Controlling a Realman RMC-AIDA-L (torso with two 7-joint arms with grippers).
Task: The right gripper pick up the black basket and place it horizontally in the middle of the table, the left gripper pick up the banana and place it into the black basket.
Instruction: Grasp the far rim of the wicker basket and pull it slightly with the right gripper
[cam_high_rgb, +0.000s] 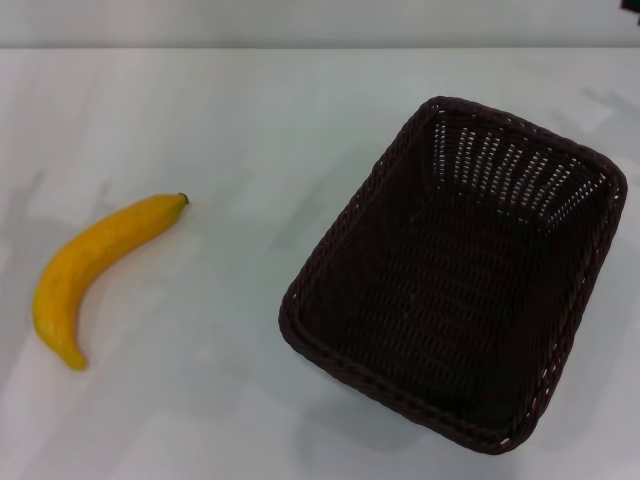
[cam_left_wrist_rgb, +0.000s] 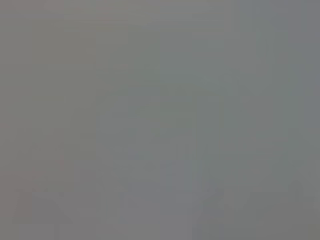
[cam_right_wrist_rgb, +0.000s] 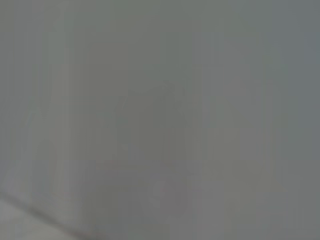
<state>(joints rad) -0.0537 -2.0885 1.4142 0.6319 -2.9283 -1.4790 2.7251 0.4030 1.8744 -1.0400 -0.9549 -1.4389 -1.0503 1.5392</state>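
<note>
The black basket (cam_high_rgb: 455, 270) stands on the right side of the white table (cam_high_rgb: 250, 130) in the head view. It is empty, open side up, and turned at an angle, with one long end toward the far right. The banana (cam_high_rgb: 95, 270) lies on the table at the left, curved, its dark stem tip pointing to the far right. Basket and banana are well apart. Only a bit of the right gripper shows in the head view, at the top right corner. Both wrist views show only a plain grey surface, with no fingers and no objects.
The table's far edge runs along the top of the head view against a pale wall. A stretch of bare white table lies between the banana and the basket.
</note>
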